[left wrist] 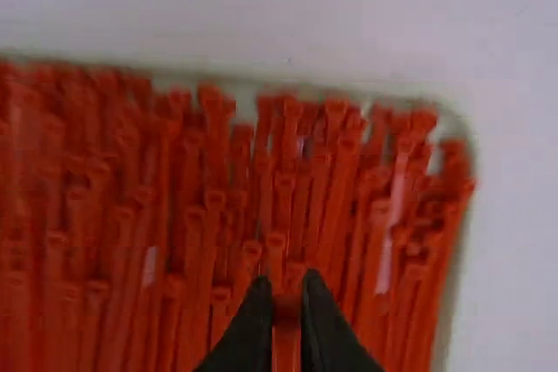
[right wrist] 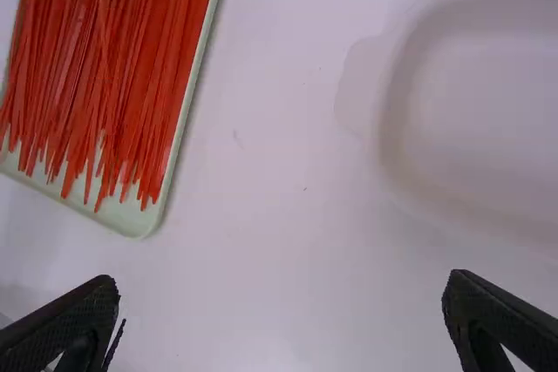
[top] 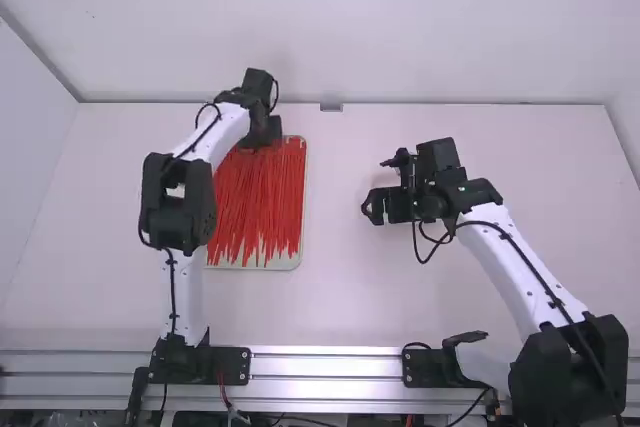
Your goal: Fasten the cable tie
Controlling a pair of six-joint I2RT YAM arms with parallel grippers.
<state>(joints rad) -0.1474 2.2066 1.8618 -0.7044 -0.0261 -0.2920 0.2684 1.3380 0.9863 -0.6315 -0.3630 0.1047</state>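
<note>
Looking down from above, I see a sheaf of red-orange cable ties [top: 262,202] lying in a pale tray [top: 285,265] on the left half of the table [top: 400,297], towards its far edge. Their long axis runs from the far edge to the near edge. The left jaws sit over the far end of the pile, and the right jaws hang spread apart above the table just right of the tray.

From the left wrist, the ties [left wrist: 131,215] show small square heads at their far ends, all rather blurred. Two black fingers [left wrist: 253,328] are pinched on one cable tie [left wrist: 285,324], its length cut off at the frame's edge.

From the right wrist, thin pointed tails [right wrist: 105,58] fan out near a rounded tray corner [right wrist: 131,219]. The fingers [right wrist: 61,320] stand wide apart over the table [right wrist: 288,215].
</note>
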